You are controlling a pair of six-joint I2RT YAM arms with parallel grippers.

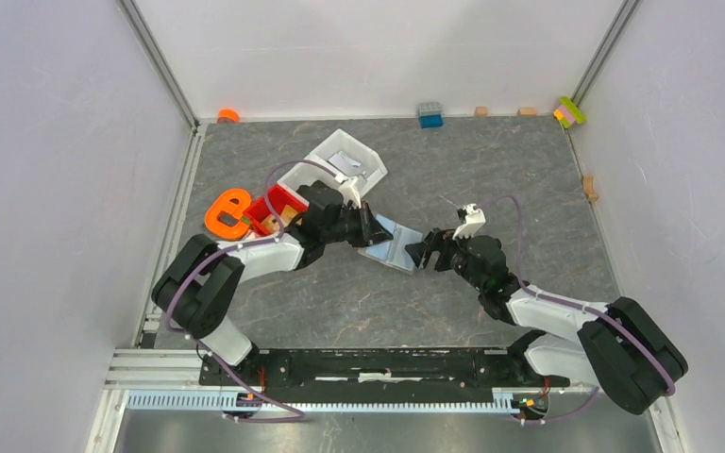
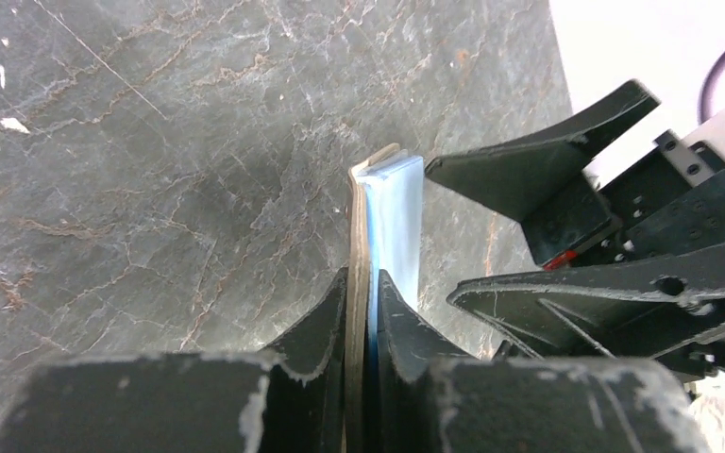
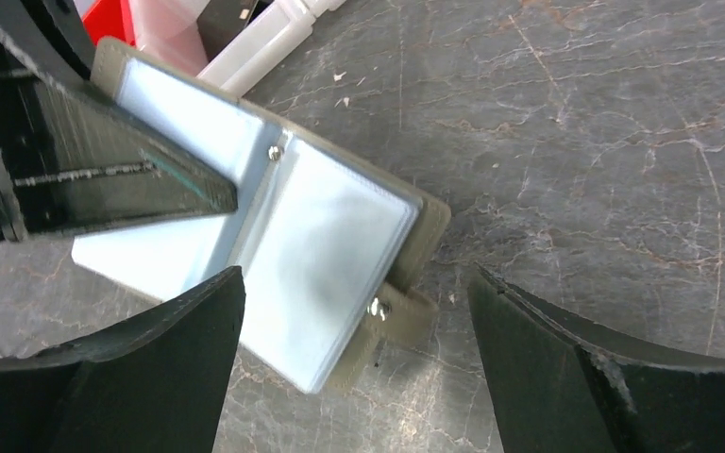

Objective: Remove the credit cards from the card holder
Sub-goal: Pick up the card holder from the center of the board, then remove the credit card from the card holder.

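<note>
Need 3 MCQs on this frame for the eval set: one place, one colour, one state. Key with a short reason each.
1. The card holder is:
A. against the far wall
B. between the two grippers
C. by the arm bases
2. The bin next to the white bin is:
A. green
B. red
C. black
3. The right gripper is:
A. open
B. shut on the card holder
C. shut on a card
Key:
1 B, the left gripper pinches one flap and the right gripper faces the other.
2 B, the red bin sits beside it.
3 A, its fingers stand wide apart, gripping nothing.
</note>
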